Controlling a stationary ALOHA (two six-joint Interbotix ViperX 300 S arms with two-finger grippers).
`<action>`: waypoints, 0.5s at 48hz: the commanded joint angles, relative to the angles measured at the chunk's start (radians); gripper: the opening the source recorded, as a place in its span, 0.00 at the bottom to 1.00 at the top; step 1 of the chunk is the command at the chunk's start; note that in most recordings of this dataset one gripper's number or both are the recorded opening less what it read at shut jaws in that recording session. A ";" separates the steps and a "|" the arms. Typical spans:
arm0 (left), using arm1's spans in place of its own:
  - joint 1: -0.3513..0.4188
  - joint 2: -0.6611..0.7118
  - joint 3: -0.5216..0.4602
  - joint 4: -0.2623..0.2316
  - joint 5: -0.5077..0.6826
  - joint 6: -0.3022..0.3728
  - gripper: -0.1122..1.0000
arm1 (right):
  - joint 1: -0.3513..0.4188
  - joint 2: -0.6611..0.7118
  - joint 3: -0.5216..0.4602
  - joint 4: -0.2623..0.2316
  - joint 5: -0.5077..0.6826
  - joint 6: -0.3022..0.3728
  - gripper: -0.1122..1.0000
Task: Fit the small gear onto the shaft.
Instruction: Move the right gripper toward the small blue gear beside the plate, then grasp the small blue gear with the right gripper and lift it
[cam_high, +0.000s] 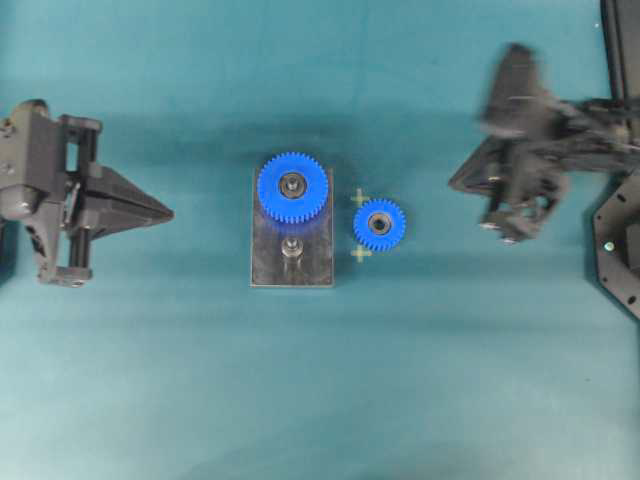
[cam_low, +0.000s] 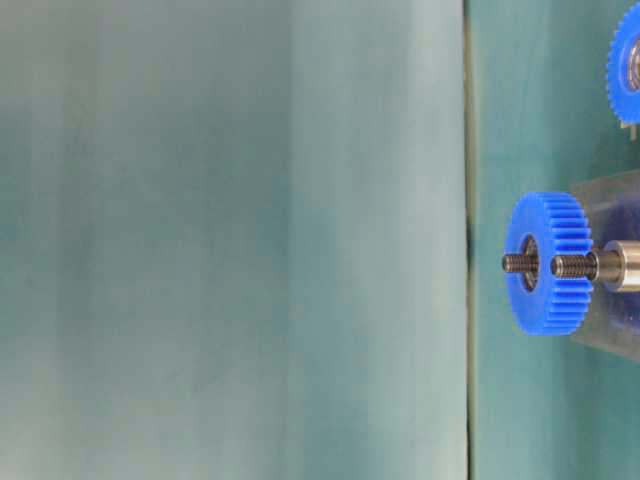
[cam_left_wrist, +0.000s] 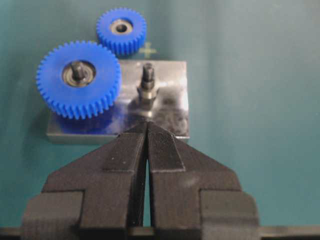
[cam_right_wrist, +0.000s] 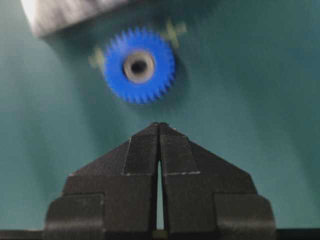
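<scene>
The small gear (cam_high: 379, 224) lies flat on the teal table just right of the grey plate (cam_high: 268, 268); it also shows in the left wrist view (cam_left_wrist: 121, 30) and the right wrist view (cam_right_wrist: 139, 65). The bare shaft (cam_high: 291, 247) stands upright on the plate's near half (cam_left_wrist: 148, 82). The larger blue gear (cam_high: 292, 187) sits on the other peg. My left gripper (cam_high: 170, 212) is shut and empty, well left of the plate, its tip (cam_left_wrist: 147, 122) pointing at the shaft. My right gripper (cam_high: 455, 183) is shut and empty (cam_right_wrist: 158, 124), to the right of the small gear and blurred.
Two yellow cross marks (cam_high: 360, 198) (cam_high: 361, 254) flank the small gear. A black frame (cam_high: 620, 250) stands at the right edge. The table-level view shows the larger gear (cam_low: 548, 262) and the shaft (cam_low: 575, 266) side-on.
</scene>
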 joint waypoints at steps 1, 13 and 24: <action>0.000 0.020 -0.034 0.003 -0.006 0.000 0.10 | -0.021 0.091 -0.081 -0.002 0.048 0.005 0.11; 0.000 0.052 -0.049 0.003 -0.006 -0.005 0.10 | -0.040 0.311 -0.195 -0.003 0.066 0.002 0.44; -0.002 0.055 -0.049 0.003 -0.006 -0.006 0.10 | -0.037 0.433 -0.247 -0.003 0.064 -0.005 0.90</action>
